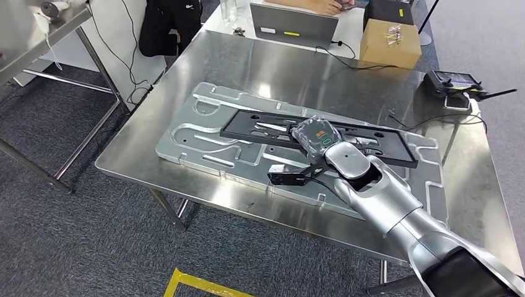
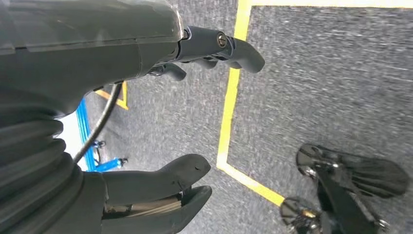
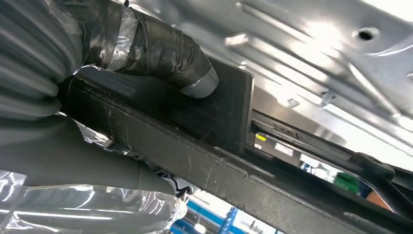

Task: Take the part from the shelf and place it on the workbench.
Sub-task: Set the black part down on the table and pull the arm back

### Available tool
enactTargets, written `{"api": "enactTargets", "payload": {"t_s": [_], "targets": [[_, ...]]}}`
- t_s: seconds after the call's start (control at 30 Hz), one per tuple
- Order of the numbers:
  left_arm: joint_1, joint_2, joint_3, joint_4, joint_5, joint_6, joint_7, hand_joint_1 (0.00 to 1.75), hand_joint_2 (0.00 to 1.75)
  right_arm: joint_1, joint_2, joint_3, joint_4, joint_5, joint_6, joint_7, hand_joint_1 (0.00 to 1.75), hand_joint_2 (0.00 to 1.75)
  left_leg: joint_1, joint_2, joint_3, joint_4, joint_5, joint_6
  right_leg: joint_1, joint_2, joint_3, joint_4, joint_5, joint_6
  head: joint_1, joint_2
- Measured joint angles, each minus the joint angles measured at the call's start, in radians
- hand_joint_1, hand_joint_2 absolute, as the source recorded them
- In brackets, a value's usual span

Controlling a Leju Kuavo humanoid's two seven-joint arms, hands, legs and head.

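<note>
The part is a long black frame (image 1: 247, 130) held up above a pressed silver metal plate (image 1: 198, 139) on the steel workbench (image 1: 297, 68). My right hand (image 1: 317, 137), wrapped in clear plastic, grips the frame near its middle. In the right wrist view the taped thumb (image 3: 160, 48) presses on a flat face of the black frame (image 3: 195, 141), the other fingers curl under its edge, and the silver plate (image 3: 302, 44) lies close behind. My left hand (image 2: 73, 63) hangs over the grey floor, fingers apart, holding nothing.
At the bench's far end stand a laptop (image 1: 294, 25) and a cardboard box (image 1: 390, 42), with a person's hands (image 1: 322, 5) behind them. A remote controller (image 1: 458, 83) lies at the right edge. A steel shelf table (image 1: 37, 37) stands far left. Yellow floor tape (image 1: 198, 286) runs below.
</note>
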Motion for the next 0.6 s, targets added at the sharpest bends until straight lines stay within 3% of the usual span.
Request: {"api": "enactTargets", "payload": {"t_s": [0.03, 0.07, 0.1, 0.17, 0.23, 0.3, 0.4, 0.47, 0.53, 0.57, 0.6], "targets": [[-0.001, 0.0, 0.0, 0.0, 0.0, 0.0, 0.0, 0.0, 1.75, 0.005, -0.001, 0.0, 0.0, 0.0, 0.0, 0.0, 1.75, 1.75, -0.001, -0.002, 0.004, 0.0, -0.004, 0.002, 0.0, 0.0, -0.035, 0.049, -0.008, 0.001, 0.0, 0.0], [-0.001, 0.0, 0.0, 0.0, 0.0, 0.0, 0.0, 0.0, 1.75, 0.01, -0.002, 0.0, 0.0, 0.0, 0.0, 0.0, 1.75, 1.75, -0.001, -0.004, 0.01, 0.0, -0.008, 0.002, -0.001, 0.0, -0.054, 0.065, 0.004, 0.0, 0.0, 0.0], [-0.001, 0.0, 0.0, 0.0, 0.0, 0.0, 0.0, 0.0, 1.75, 0.013, -0.003, 0.0, 0.0, 0.0, 0.0, 0.0, 1.75, 1.75, -0.002, -0.006, 0.017, 0.0, -0.013, 0.001, -0.001, 0.0, -0.053, 0.041, 0.036, -0.002, 0.0, 0.0], [0.0, -0.001, 0.0, 0.0, 0.001, 0.001, -0.001, 0.0, 1.75, 0.016, -0.005, -0.003, 0.0, 0.0, -0.001, 0.0, 1.75, 1.75, -0.003, -0.008, 0.033, 0.0, -0.025, -0.003, 0.003, 0.0, -0.007, -0.088, 0.126, -0.015, 0.0, 0.0], [-0.001, -0.002, -0.001, 0.0, 0.002, 0.001, -0.002, 0.0, 1.75, 0.015, -0.006, -0.008, 0.0, 0.001, -0.002, 0.0, 1.75, 1.75, -0.006, -0.008, 0.04, 0.0, -0.035, -0.011, 0.01, 0.001, 0.034, -0.191, 0.168, -0.028, 0.0, 0.0], [-0.003, -0.004, -0.002, 0.0, 0.003, 0.001, -0.003, 0.0, 1.75, 0.016, -0.006, -0.014, 0.0, 0.003, -0.003, 0.0, 1.75, 1.75, -0.006, -0.008, 0.042, -0.003, -0.04, -0.022, 0.016, 0.001, 0.042, -0.213, 0.161, -0.033, 0.0, 0.0], [-0.004, -0.003, -0.003, 0.0, 0.005, 0.001, -0.003, 0.0, 1.75, 0.018, -0.007, -0.023, -0.002, 0.005, -0.004, 0.001, 1.75, 1.75, -0.005, -0.005, 0.04, 0.021, -0.062, -0.037, 0.006, 0.001, 0.065, -0.235, 0.158, -0.044, 0.0, 0.0], [-0.004, -0.003, -0.004, 0.0, 0.005, 0.001, -0.003, 0.0, 1.75, 0.018, -0.007, -0.025, -0.002, 0.005, -0.004, 0.002, 1.75, 1.75, -0.003, -0.004, -0.008, 0.124, -0.108, -0.043, 0.004, 0.0, 0.082, -0.243, 0.152, -0.053, 0.0, 0.0], [-0.003, -0.003, -0.005, 0.0, 0.006, 0.001, -0.003, 0.0, 1.75, 0.022, -0.007, -0.026, -0.002, 0.006, -0.004, 0.003, 1.75, 1.75, -0.002, -0.003, -0.083, 0.245, -0.145, -0.05, 0.006, 0.0, 0.092, -0.243, 0.142, -0.056, 0.0, 0.0], [-0.003, -0.003, -0.006, 0.0, 0.006, 0.001, -0.003, 0.0, 1.75, 0.026, -0.007, -0.026, -0.002, 0.006, -0.004, 0.003, 1.75, 1.75, -0.002, -0.003, -0.105, 0.27, -0.139, -0.052, 0.006, 0.0, 0.098, -0.242, 0.136, -0.056, -0.001, 0.0], [-0.003, -0.003, -0.006, 0.0, 0.007, 0.001, -0.002, 0.0, 1.75, 0.028, -0.007, -0.026, -0.002, 0.006, -0.004, 0.002, 1.75, 1.75, -0.002, -0.003, -0.108, 0.255, -0.111, -0.054, 0.006, 0.001, 0.105, -0.24, 0.13, -0.054, -0.001, 0.0]]}}
